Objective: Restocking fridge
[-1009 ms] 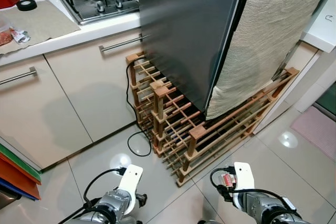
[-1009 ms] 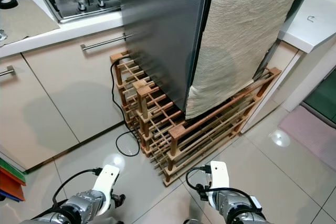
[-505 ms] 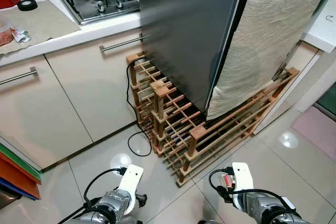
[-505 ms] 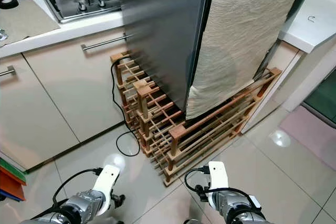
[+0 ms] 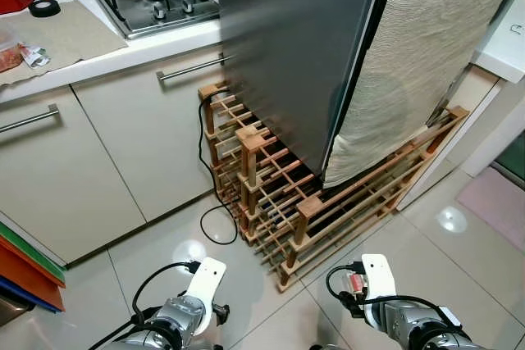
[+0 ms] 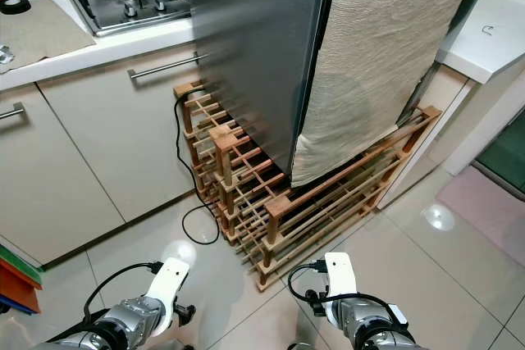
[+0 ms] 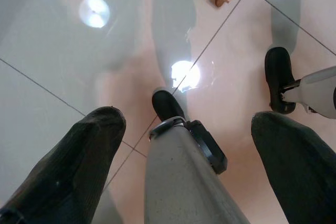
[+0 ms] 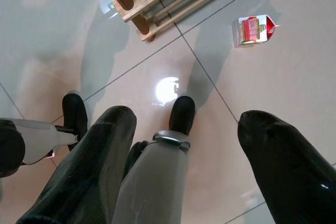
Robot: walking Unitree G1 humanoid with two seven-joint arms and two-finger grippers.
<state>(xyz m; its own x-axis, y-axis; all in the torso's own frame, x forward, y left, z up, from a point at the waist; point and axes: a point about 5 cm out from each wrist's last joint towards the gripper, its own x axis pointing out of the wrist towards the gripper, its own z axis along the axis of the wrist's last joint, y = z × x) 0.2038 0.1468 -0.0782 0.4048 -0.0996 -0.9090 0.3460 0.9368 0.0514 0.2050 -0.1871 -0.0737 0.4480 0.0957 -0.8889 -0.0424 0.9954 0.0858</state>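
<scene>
Head views: fridge (image 5: pixel 303 47), door shut, stands on wooden rack (image 5: pixel 279 202); both arms hang low over floor tiles (image 6: pixel 459 268).
Left wrist: left pincer (image 7: pixel 189 145) spread wide, holding nothing.
Right wrist: right pincer (image 8: pixel 184 145) wide, holding nothing; small red-and-white carton (image 8: pixel 254 30) lies on its side ahead, near rack corner (right arm looks nearer).
</scene>
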